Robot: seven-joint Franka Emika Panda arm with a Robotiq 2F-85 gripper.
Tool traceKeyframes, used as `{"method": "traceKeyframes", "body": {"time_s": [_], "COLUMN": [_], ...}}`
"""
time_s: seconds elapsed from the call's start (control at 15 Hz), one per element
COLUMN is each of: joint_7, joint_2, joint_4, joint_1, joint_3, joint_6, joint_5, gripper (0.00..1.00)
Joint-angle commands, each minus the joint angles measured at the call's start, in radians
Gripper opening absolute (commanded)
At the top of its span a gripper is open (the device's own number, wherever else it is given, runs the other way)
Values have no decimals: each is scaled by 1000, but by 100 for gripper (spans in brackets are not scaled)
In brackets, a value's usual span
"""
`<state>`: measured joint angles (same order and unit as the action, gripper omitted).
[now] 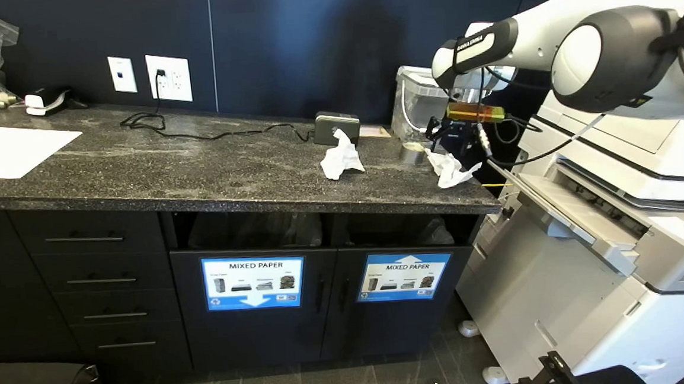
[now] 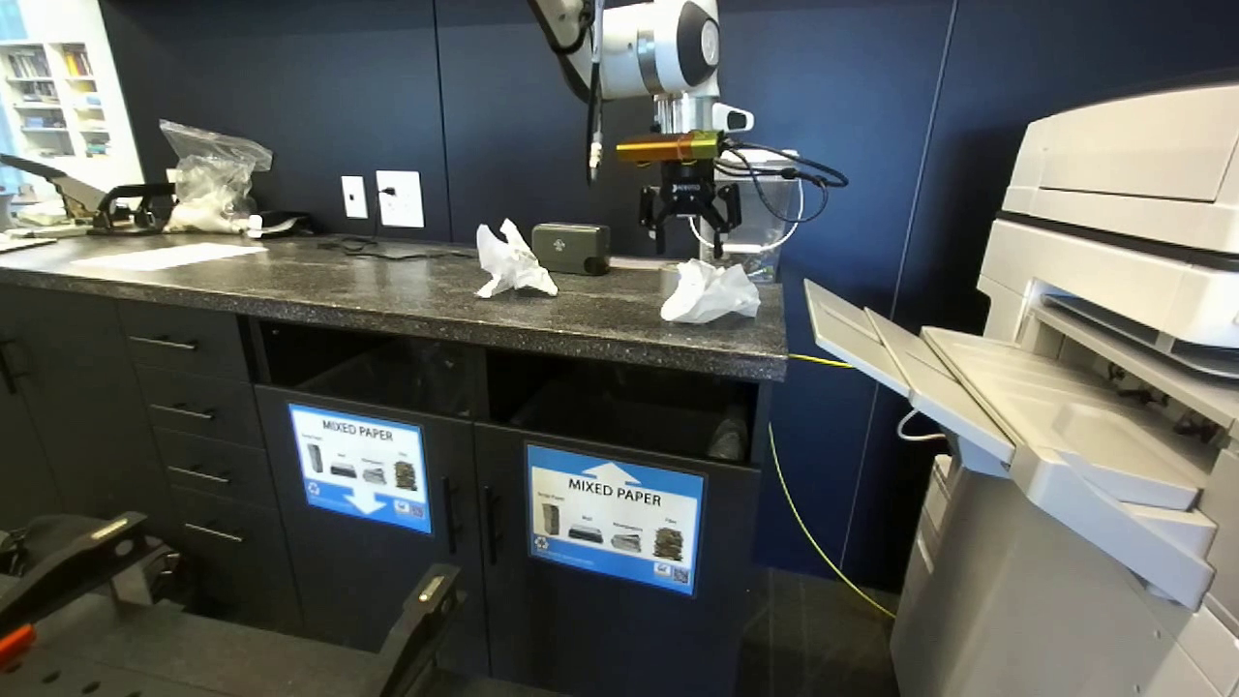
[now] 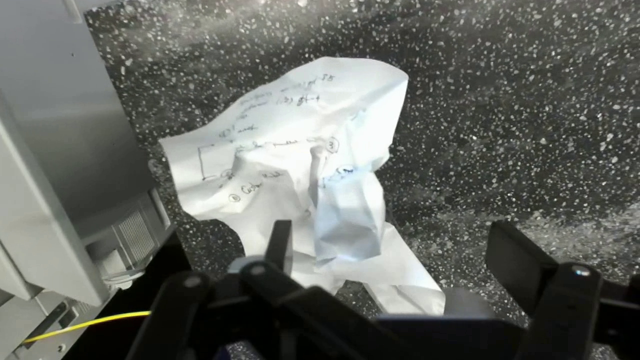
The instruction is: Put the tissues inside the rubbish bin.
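Note:
Two crumpled white tissues rest on the dark speckled counter. The nearer-to-the-edge tissue [image 2: 711, 292] sits by the counter's right end and fills the middle of the wrist view, with handwriting on it [image 3: 300, 130]. The second tissue [image 1: 341, 155] stands before a small dark box. My gripper [image 2: 688, 244] hangs above the right-end tissue, fingers pointing down. Its jaws are wide apart with nothing held; in the wrist view the left finger [image 3: 280, 245] overlaps the paper. Below the counter, two cabinet openings labelled MIXED PAPER show bins [image 2: 619, 397] with liners [image 1: 255, 230]; which is the rubbish bin I cannot tell.
A translucent tub [image 1: 425, 101] and a small can-like container [image 1: 412, 153] stand behind the right-end tissue. The dark box [image 2: 571, 249] is at the back, with a cable [image 1: 214, 137] to its left. A flat sheet [image 1: 16, 149] lies far left. A printer [image 2: 1113, 407] flanks the counter.

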<state>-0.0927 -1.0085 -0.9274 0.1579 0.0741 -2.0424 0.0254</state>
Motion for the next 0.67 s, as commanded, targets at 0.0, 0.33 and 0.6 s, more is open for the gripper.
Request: {"method": "traceKeyframes", "body": {"time_s": [0.0,0.33,0.6], "joint_7": [23,11,8], "joint_2": [-76,-131,-165], "joint_4": [127,174,193], "joint_1": [6,9,23], "joint_3": [-16,4,4], "joint_6": [31,8,2], "joint_5": [-25,-5,0], "gripper": [100,100,100]}}
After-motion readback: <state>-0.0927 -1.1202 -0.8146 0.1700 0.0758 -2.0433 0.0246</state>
